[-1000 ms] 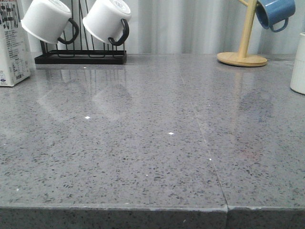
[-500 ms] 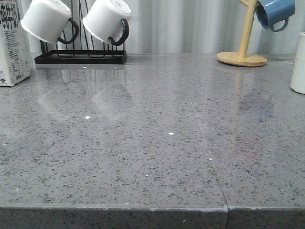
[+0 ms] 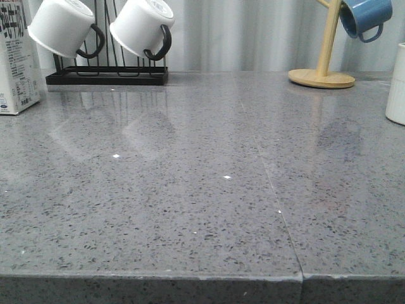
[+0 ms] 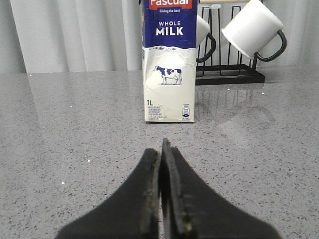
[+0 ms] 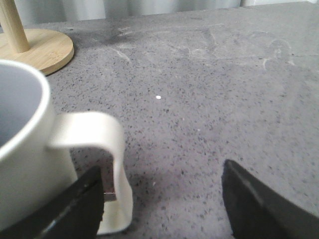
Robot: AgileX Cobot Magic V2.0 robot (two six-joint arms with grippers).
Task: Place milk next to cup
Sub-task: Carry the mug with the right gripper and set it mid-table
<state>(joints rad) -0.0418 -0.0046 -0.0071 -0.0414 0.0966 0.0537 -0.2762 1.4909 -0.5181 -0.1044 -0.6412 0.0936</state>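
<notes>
We judge approach step: milk stands far left of front frame on tabletop, cup far right, well apart. Left pincer closed, empty, facing carton; must open. Right pincer spread wide by cup handle.

One milk carton. One white cup with white handle. Two white mugs with black handles, on one black rack. One blue mug, on one wooden stand. One grey tabletop. Two end effectors: left, right.
</notes>
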